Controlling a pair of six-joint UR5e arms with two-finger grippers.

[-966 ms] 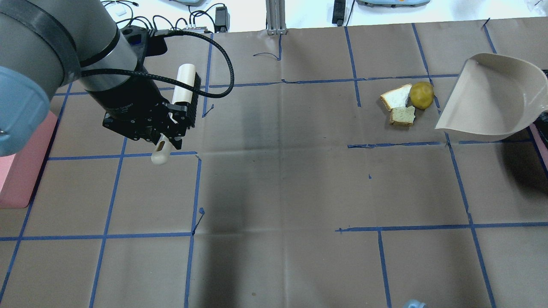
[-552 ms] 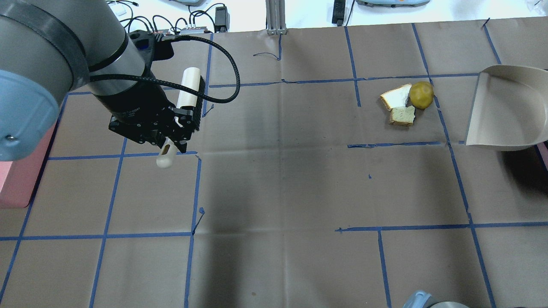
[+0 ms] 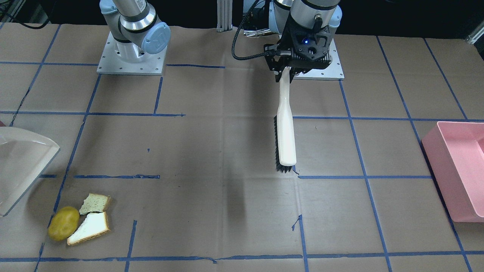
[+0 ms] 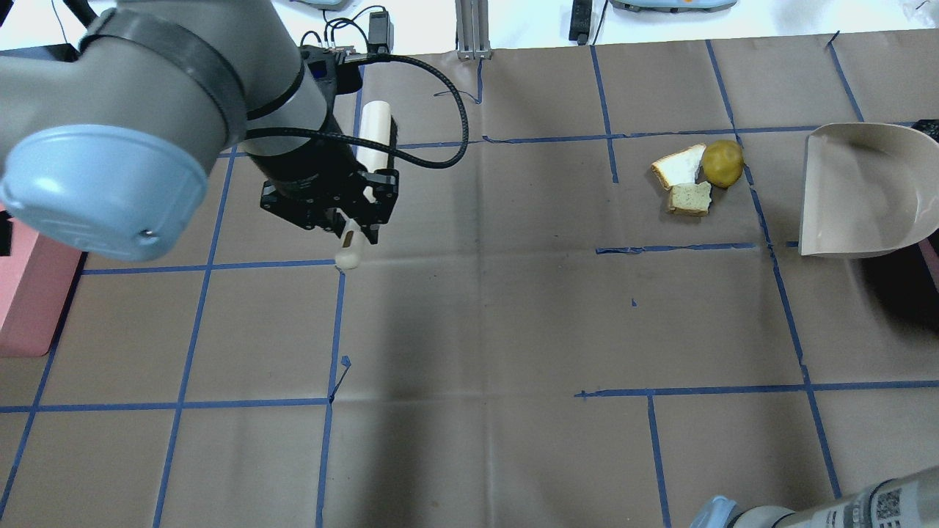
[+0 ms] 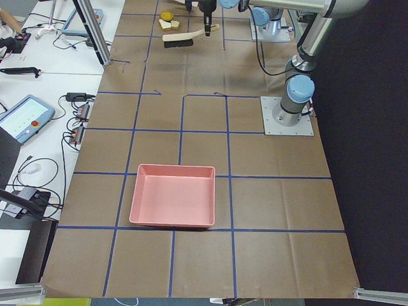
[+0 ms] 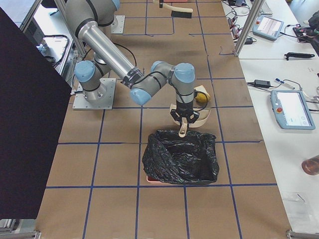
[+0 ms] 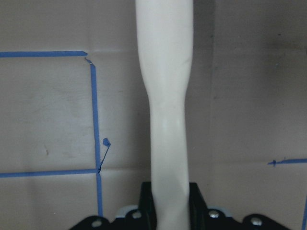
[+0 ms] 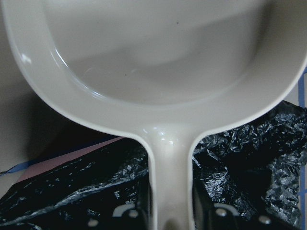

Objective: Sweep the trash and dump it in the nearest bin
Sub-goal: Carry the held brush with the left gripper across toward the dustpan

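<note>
The trash lies in one cluster: a yellow-brown potato [image 4: 722, 163] touching two bread slices [image 4: 681, 167] [image 4: 690, 198], also seen as potato [image 3: 63, 223] and bread [image 3: 89, 227]. My left gripper [image 4: 356, 220] is shut on the handle of a cream brush [image 3: 286, 132], held above the table far from the trash. My right gripper [image 6: 183, 124] is shut on the handle of the beige dustpan [image 4: 858, 191], which hangs level just beyond the potato. The bin [image 6: 149, 159], lined with a black bag, sits right behind the pan; a pink strip of it [image 8: 72, 151] shows under the bag.
A large pink rectangular tub [image 3: 457, 170] stands at the table end on my left side. Brown paper with blue tape lines covers the table [image 4: 513, 330]. Cables and a metal post [image 4: 469, 29] line the far edge. My right arm's elbow [image 4: 821, 510] shows at the near edge.
My left arm has carried the brush rightward toward the table's middle. The dustpan has tipped from tilted to level and drawn back to the right. The right arm's elbow has come into view.
</note>
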